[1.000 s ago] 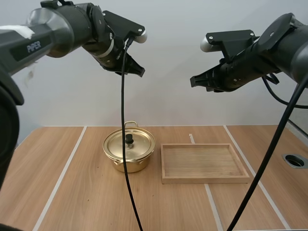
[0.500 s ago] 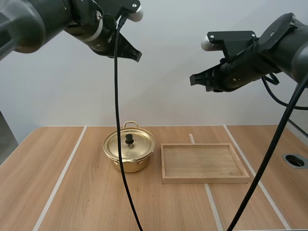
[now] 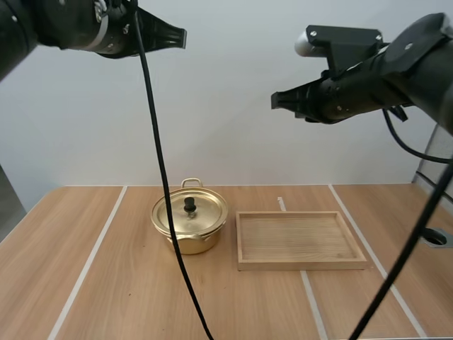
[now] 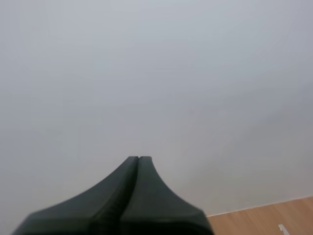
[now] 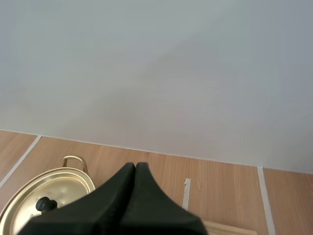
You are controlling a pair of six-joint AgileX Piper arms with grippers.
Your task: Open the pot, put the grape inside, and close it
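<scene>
One golden pot (image 3: 190, 230) is sitting on the wooden table (image 3: 106, 283), left of centre; its lid (image 3: 185, 214) is resting on it, the black knob (image 3: 190, 205) standing upright; a wooden tray (image 3: 301, 263) is lying just beside the pot on its right, not touching it; my left gripper (image 3: 180, 37) is hanging high over the table, well above the pot, its fingers lying together as one dark wedge; my right gripper (image 3: 276, 100) is hovering high above the tray, its fingers likewise pressing together, gripping nothing and pointing towards the pot.
</scene>
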